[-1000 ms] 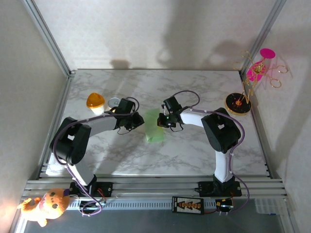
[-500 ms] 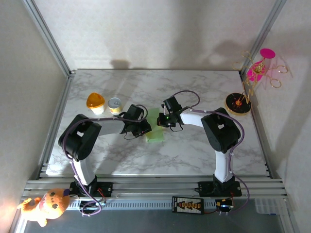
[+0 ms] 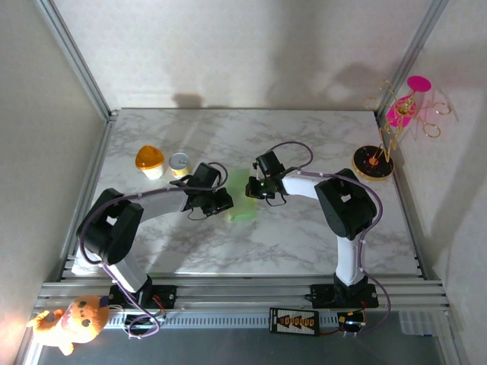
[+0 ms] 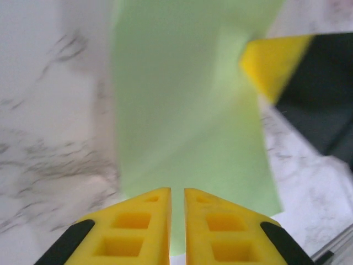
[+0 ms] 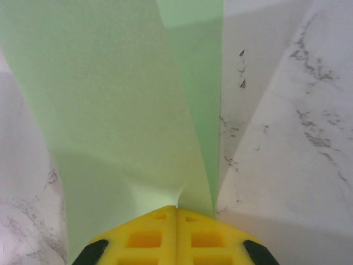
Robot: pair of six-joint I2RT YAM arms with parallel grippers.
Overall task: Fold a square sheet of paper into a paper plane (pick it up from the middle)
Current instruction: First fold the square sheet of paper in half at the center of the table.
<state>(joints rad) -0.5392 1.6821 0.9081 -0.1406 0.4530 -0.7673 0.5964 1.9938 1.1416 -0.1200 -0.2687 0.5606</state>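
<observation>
Shows a mid-fold stage. Green sheet of paper (image 3: 243,207) doubled into a narrow strip, near the middle of the table (image 3: 319,243), directly between the tips of the two arms. No pointed tip or dart outline as yet.

Pinched at one edge by the right gripper (image 5: 176,212): fingers pressed fully together on the paper, with a small pucker just ahead of the tips. From that pinch, a long straight crease running away across the sheet, dividing a broad pale panel from a narrower, darker one. Grey shadow along both sides of the strip, suggesting a slight lift off the marble rather than a flat rest.

Approached from the opposite side by the left gripper (image 4: 177,193): fingers nearly together, with only a thin slit between them, over the sheet's near edge. Green visible through the slit; impossible to tell whether nipped there or merely passing underneath. Same view: a yellow finger of the right gripper touching the sheet's far side edge.

Judged as the setting of a lengthwise crease, with most of the folding yet to come. Calls next for a steady hold at the pinched edge while running the nearly closed left fingers along the crease to flatten it. Demands light, even pressure: thin paper, prone to sliding on smooth marble or buckling under the push.
</observation>
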